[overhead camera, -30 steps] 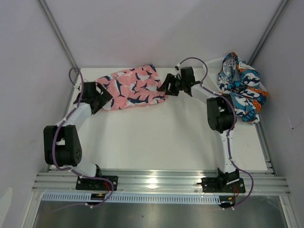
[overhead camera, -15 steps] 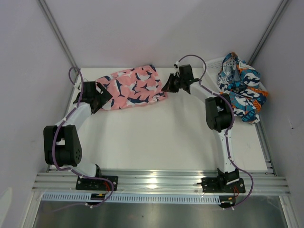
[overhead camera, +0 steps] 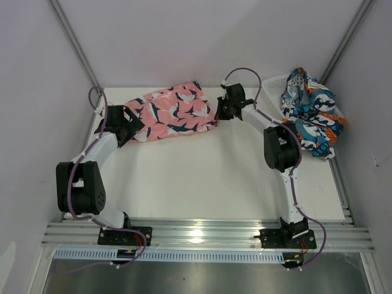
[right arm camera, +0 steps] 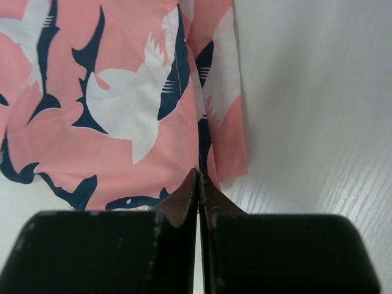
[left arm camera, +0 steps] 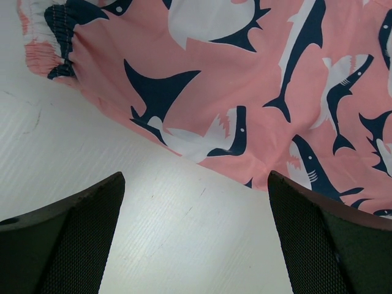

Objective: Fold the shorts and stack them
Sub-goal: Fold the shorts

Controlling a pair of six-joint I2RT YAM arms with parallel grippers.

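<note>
The pink shorts [overhead camera: 171, 113] with navy-and-white sharks lie spread at the table's far edge. My left gripper [overhead camera: 130, 127] rests at their left end, open, and in the left wrist view its fingers [left arm camera: 196, 176] stand wide over bare table just short of the pink fabric [left arm camera: 245, 79]. My right gripper [overhead camera: 220, 113] is at the shorts' right end. In the right wrist view its jaws [right arm camera: 199, 173] are pressed together on the hem of the pink cloth [right arm camera: 122, 104], a fold running up from the tips. The blue, teal and orange shorts [overhead camera: 309, 116] lie bunched at the far right.
A white mesh basket [overhead camera: 275, 81] stands at the back right under the patterned shorts. Walls close in the table on the left, back and right. An aluminium rail [overhead camera: 202, 236] runs along the near edge by the arm bases.
The right gripper went from open to shut at the pink shorts' right hem and shifted slightly to the right. The left arm has not moved.
</note>
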